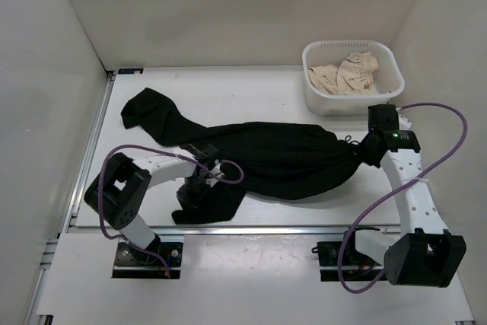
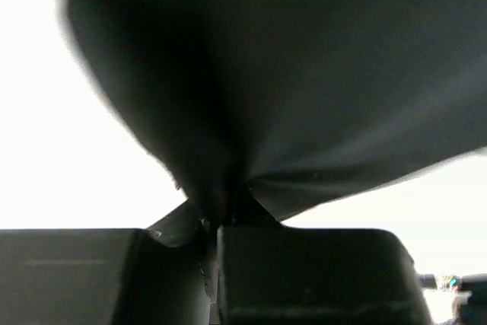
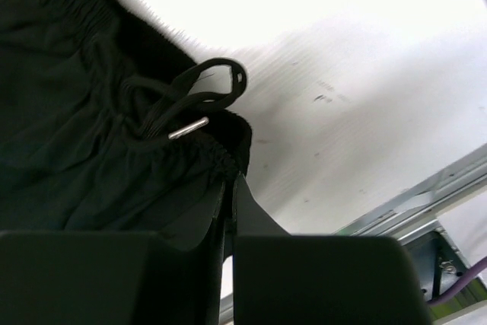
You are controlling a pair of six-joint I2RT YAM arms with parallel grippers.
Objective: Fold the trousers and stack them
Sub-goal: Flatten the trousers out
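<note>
The black trousers (image 1: 266,154) lie stretched across the table, waist at the right, one leg running to the far left, the other bunched near the front. My left gripper (image 1: 199,186) is shut on the fabric of the near leg; in the left wrist view the cloth (image 2: 304,74) hangs taut from the closed jaws. My right gripper (image 1: 364,150) is shut on the elastic waistband (image 3: 198,157), next to the drawstring (image 3: 175,104) with its metal tip.
A white basket (image 1: 388,58) with a beige cloth garment (image 1: 346,74) stands at the back right. White walls enclose the table on the left, back and right. A metal rail (image 1: 243,227) runs along the front edge.
</note>
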